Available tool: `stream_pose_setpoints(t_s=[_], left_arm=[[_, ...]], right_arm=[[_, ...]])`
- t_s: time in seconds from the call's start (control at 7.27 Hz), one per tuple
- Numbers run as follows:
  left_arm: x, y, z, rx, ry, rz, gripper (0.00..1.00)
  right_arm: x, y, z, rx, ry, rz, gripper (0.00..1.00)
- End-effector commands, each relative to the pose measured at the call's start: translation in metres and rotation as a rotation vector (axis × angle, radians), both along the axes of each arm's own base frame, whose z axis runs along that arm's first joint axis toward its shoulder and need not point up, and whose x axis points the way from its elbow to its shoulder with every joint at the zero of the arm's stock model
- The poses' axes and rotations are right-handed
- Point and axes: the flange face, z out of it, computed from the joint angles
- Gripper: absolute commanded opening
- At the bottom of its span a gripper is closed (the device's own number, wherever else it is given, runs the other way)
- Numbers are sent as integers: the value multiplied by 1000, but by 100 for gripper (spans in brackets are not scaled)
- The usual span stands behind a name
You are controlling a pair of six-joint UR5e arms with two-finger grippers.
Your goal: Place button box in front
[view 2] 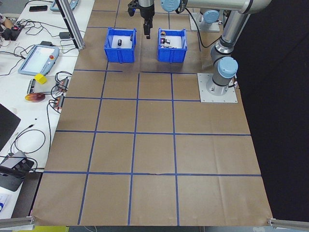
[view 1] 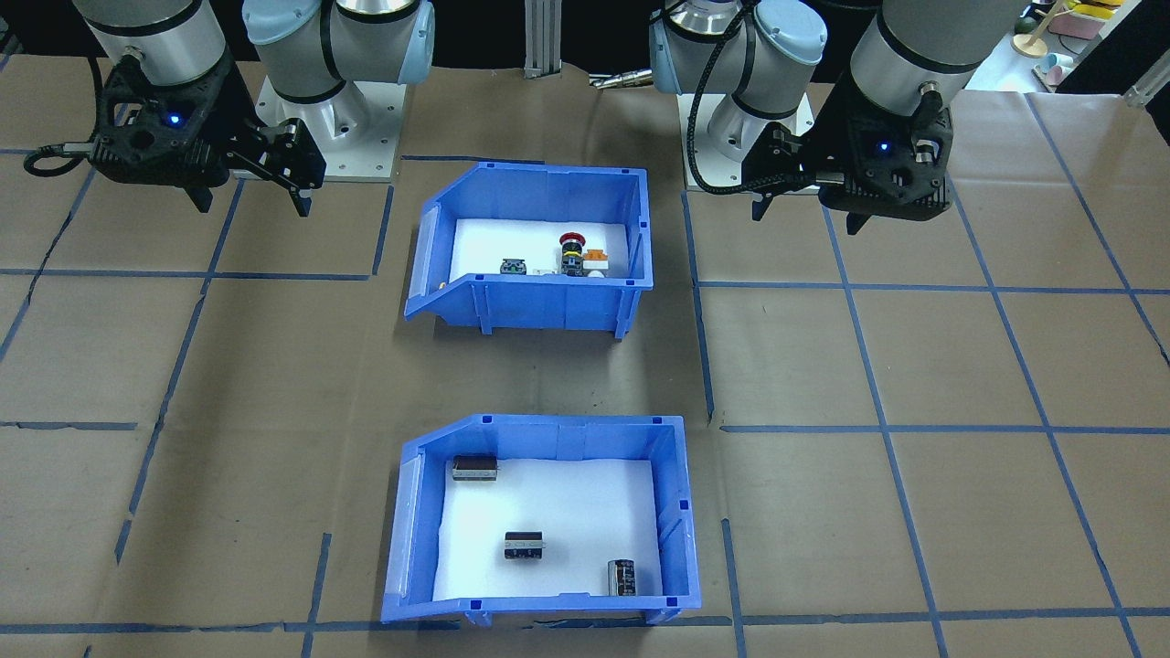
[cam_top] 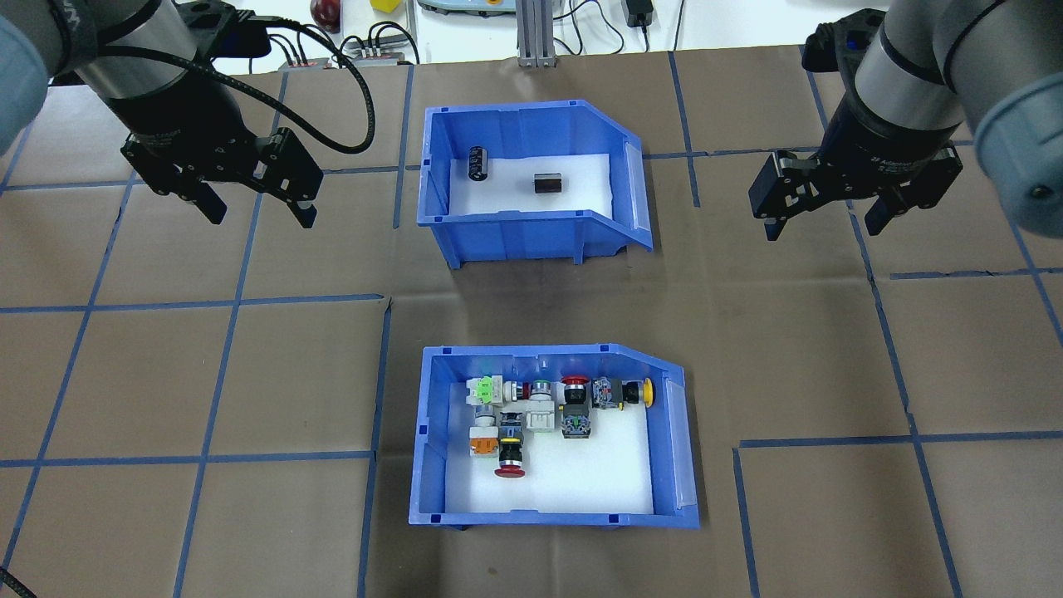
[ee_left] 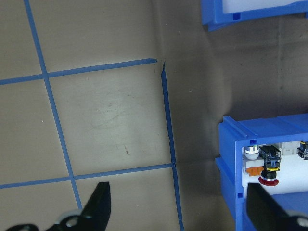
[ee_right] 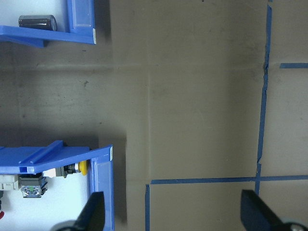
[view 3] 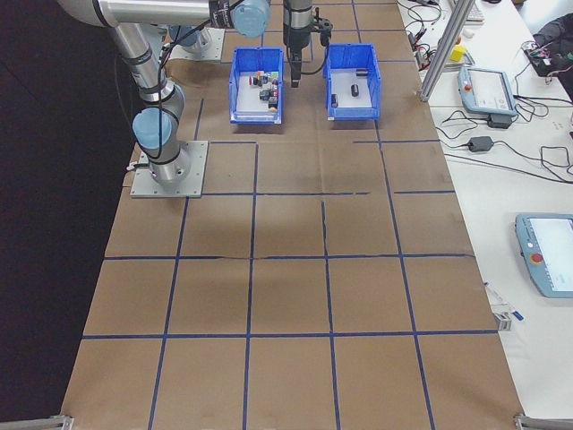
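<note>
The button box (cam_top: 428,440) is a blue bin with a white floor, on the robot's side of the table. It holds several small push-buttons, among them a red mushroom-headed one (cam_top: 510,471). In the front-facing view the button box (view 1: 548,306) stands behind the other blue bin. My left gripper (cam_top: 259,213) hangs open and empty above bare table, left of both bins. My right gripper (cam_top: 820,226) hangs open and empty to their right. The left wrist view catches the button box's corner (ee_left: 231,159); the right wrist view shows its sloped side (ee_right: 103,183).
A matching blue bin (cam_top: 515,232) with dark cylinders (cam_top: 477,162) stands on the far side, a gap of bare paper between the bins. Brown paper with blue tape lines covers the table. Benches with cables and a tablet (view 2: 38,58) lie beyond the table edge.
</note>
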Motion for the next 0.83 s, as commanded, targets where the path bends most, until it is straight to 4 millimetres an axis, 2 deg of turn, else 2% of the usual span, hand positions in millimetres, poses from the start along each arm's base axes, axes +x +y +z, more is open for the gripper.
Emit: stream_pose_setpoints(t_s=[0.0, 0.69], left_arm=[[0, 0, 1, -2, -1, -5, 99], [1, 8, 11, -15, -9, -8, 99]], right_arm=[[1, 0, 0, 0, 0, 2, 100], [1, -2, -3, 3, -6, 4, 100]])
